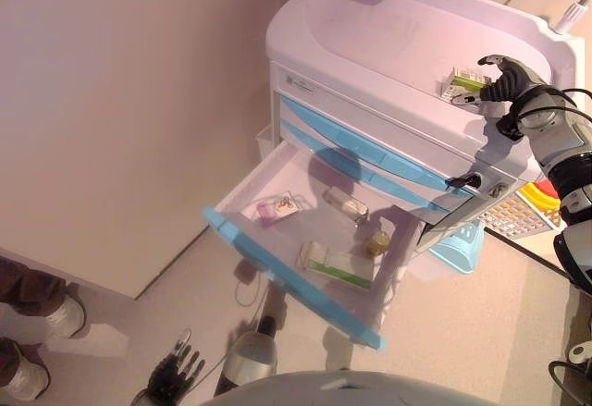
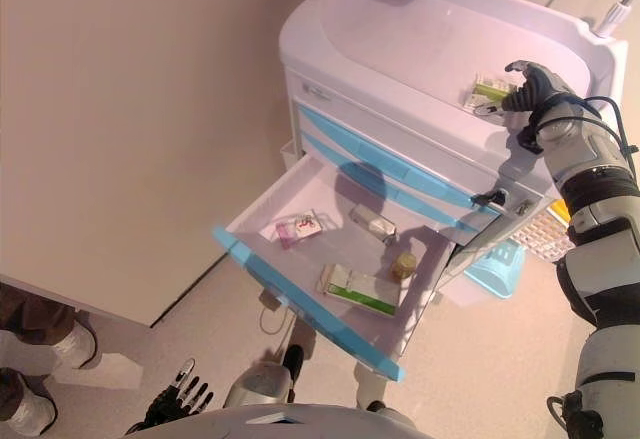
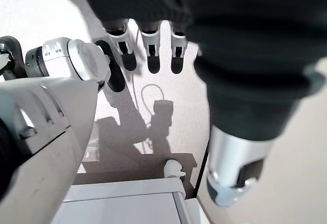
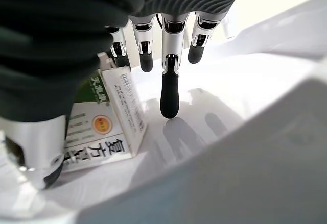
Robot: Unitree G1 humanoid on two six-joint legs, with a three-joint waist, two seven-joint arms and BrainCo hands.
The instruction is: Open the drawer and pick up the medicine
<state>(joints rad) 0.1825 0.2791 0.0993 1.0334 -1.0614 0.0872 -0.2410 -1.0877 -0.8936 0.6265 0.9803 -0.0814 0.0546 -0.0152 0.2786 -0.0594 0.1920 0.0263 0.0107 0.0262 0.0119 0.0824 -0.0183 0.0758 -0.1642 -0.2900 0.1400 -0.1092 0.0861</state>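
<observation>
A white cart [image 1: 388, 36] has blue-fronted drawers, and its lowest drawer [image 1: 277, 272] is pulled wide open. Inside lie a pink-and-white box [image 1: 277, 208], a clear packet [image 1: 345, 204], a small round bottle [image 1: 376, 242] and a long green-and-white box [image 1: 333, 264]. Another green-and-white medicine box [image 4: 104, 127] rests on the cart's top at the right. My right hand [image 1: 507, 78] is over that box, with straight fingers [image 4: 170, 89] reaching past it and the thumb at its other side. My left hand [image 1: 176, 369] hangs well above the floor with relaxed fingers [image 3: 148, 43], holding nothing.
A person's shoes [image 1: 51, 318] stand at the far left on the floor. A light blue bin [image 1: 460, 244] and a white mesh basket [image 1: 518, 212] with yellow and red contents sit right of the cart. A wall runs along the cart's left side.
</observation>
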